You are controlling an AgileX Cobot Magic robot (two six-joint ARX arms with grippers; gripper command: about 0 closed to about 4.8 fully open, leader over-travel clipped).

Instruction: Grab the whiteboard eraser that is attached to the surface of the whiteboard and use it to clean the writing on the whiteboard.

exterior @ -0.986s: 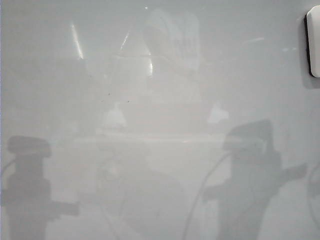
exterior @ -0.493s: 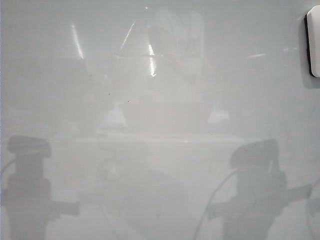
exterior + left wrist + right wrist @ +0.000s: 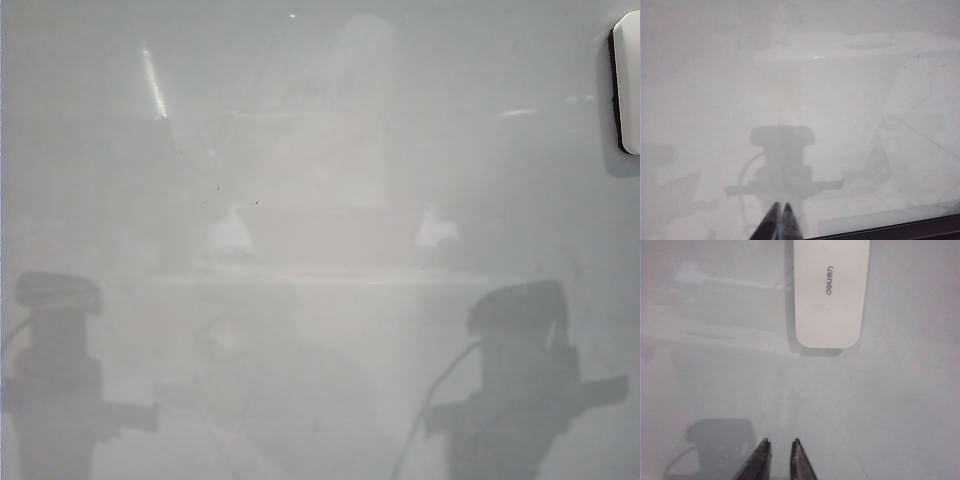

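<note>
Right gripper: fingers a narrow slit apart, holding nothing, over bare whiteboard. Whiteboard eraser lies ahead of the tips, well apart, flat on the board; in the exterior view it sits at the upper right edge. Left gripper: tips together, empty. No writing visible.

Bare whiteboard lay between the right gripper and the eraser; the left gripper hung over bare board.
</note>
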